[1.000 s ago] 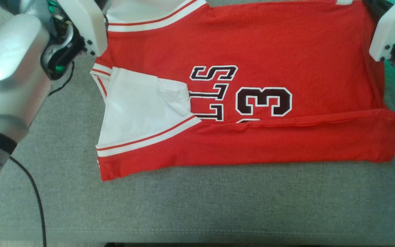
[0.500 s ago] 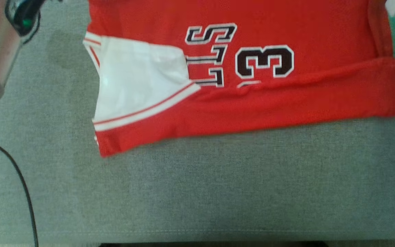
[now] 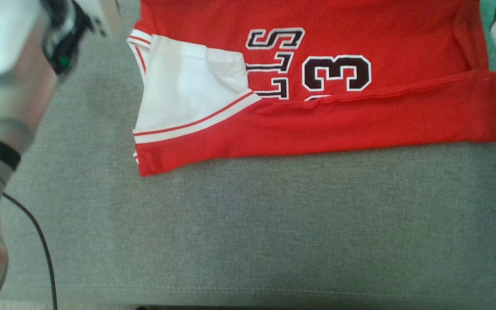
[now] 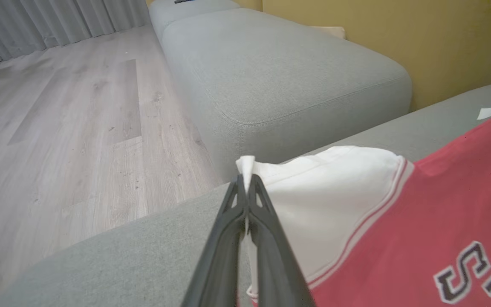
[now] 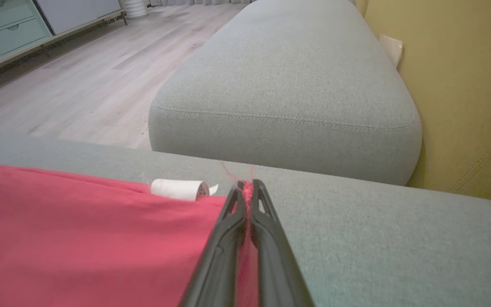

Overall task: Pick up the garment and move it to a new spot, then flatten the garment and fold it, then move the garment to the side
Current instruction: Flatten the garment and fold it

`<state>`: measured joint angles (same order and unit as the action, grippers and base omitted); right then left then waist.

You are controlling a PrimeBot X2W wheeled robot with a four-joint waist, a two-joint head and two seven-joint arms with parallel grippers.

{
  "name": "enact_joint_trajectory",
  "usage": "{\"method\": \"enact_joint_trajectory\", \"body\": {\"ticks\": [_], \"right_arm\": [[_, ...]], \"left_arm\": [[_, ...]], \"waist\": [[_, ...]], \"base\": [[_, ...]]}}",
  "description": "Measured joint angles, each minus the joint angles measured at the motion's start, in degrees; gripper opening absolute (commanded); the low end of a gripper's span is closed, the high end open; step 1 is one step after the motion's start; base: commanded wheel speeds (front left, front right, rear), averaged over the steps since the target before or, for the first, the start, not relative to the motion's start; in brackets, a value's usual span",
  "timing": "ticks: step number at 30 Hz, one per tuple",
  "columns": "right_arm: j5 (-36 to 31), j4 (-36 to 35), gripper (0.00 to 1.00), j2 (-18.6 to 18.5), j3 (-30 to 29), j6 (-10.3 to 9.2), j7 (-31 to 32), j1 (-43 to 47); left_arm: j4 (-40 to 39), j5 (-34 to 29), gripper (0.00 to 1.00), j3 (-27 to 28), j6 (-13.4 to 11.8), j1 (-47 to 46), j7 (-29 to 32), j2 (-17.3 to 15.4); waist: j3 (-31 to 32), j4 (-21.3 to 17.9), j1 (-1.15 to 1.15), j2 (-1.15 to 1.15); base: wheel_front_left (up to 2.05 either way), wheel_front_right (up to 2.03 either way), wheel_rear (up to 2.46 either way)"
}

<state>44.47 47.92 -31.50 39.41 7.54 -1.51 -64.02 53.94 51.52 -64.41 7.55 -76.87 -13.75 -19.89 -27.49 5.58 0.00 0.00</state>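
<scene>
Jersey [image 3: 360, 120] half-folded on the sofa [image 3: 248, 224], long axis left to right between my arms, its body lying toward me from both grips: left claw [image 4: 246, 184] clenched on the white corner, right claw [image 5: 247, 187] clenched on the red corner.

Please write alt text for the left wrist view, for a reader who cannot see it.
The shut left gripper pinches the white edge of a red jersey on a grey sofa. Beyond are a wooden floor and a yellow wall.

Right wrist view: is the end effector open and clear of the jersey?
No, the right end effector is shut, pinching the edge of the red jersey.
</scene>
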Motion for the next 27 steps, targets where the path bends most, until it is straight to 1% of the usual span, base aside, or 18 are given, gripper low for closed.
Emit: {"method": "enact_joint_trajectory", "body": {"ticks": [3, 9, 15, 20, 21, 27], "right_arm": [[2.0, -1.4, 0.00, -1.1, 1.9, 0.00, 0.0, 2.8], [6.0, -4.8, 0.00, -4.0, 4.9, 0.00, 0.5, 6.8], [9.1, -6.9, 0.00, -6.5, 7.5, 0.00, 1.9, 11.0], [11.7, -9.5, 0.00, -8.2, 10.4, 0.00, 5.3, 14.2], [11.7, -9.5, 0.00, -8.2, 10.4, 0.00, 5.3, 14.2], [15.3, -12.9, 0.00, -10.6, 12.9, 0.00, 10.1, 16.7]], "left_arm": [[-3.6, 1.7, 0.00, -1.8, 0.0, 2.4, 0.4, -1.4], [-10.0, 4.0, 0.00, -4.9, 0.0, 6.0, 2.7, -6.5], [-15.6, 6.5, 0.00, -6.8, 0.0, 10.4, 5.8, -10.1], [-20.9, 8.2, 0.00, -8.2, 0.0, 14.2, 10.3, -13.2], [-20.9, 8.2, 0.00, -8.2, 0.0, 14.2, 10.3, -13.2], [-26.5, 10.7, 0.00, -9.2, -0.1, 18.3, 15.2, -16.6]], "waist": [[1.6, 0.4, 0.00, 0.00], [5.0, 1.0, 0.00, 0.00], [8.3, 1.6, 0.00, 0.00], [10.4, 1.9, -0.01, 0.00], [10.4, 1.9, -0.01, 0.00], [12.4, 1.8, -0.01, 0.00]], "base": [[0.00, 0.00, 0.00], [0.00, 0.00, 0.00], [0.00, 0.00, 0.00], [0.00, 0.00, 0.00], [0.00, 0.00, 0.00], [0.00, 0.00, 0.00]]}}
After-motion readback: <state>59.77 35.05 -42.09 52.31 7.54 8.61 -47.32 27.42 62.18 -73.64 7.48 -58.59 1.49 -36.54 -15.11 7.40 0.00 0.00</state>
